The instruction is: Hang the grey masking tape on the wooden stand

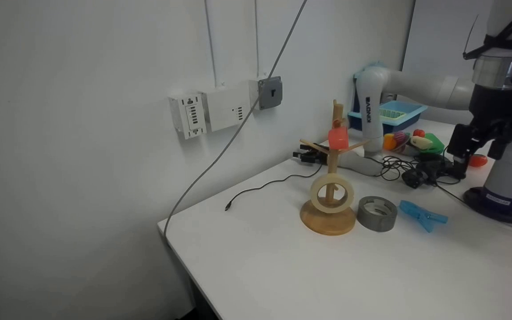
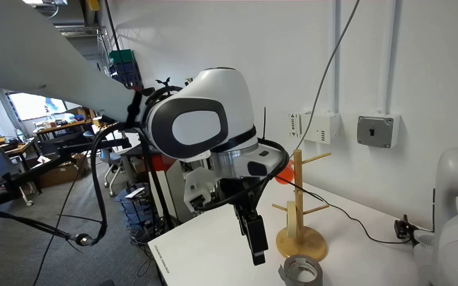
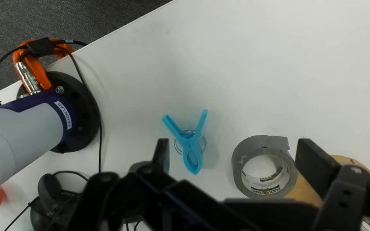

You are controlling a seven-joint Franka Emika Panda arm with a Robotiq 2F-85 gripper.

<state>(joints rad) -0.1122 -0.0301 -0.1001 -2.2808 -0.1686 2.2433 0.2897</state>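
The grey duct tape (image 1: 374, 222) lies flat on the white table, beside the wooden stand's disc base. It also shows in an exterior view (image 2: 291, 276) at the bottom edge and in the wrist view (image 3: 239, 164), with a loose end. The wooden stand (image 1: 327, 226) is upright, with side pegs; its base shows in an exterior view (image 2: 317, 243) and partly in the wrist view (image 3: 307, 190). My gripper (image 3: 233, 143) is open and empty above the table. In the wrist view the tape appears between the fingers, nearer the right one. The gripper shows in both exterior views (image 1: 478, 162) (image 2: 257, 258).
A cream tape ring (image 1: 314, 195) and a red cup (image 1: 338, 138) hang on the stand. A blue clamp (image 3: 189, 144) lies near the grey tape. A second white arm (image 1: 371, 111), cables, toy food and a blue bin (image 1: 409, 109) are behind. A wall borders the table.
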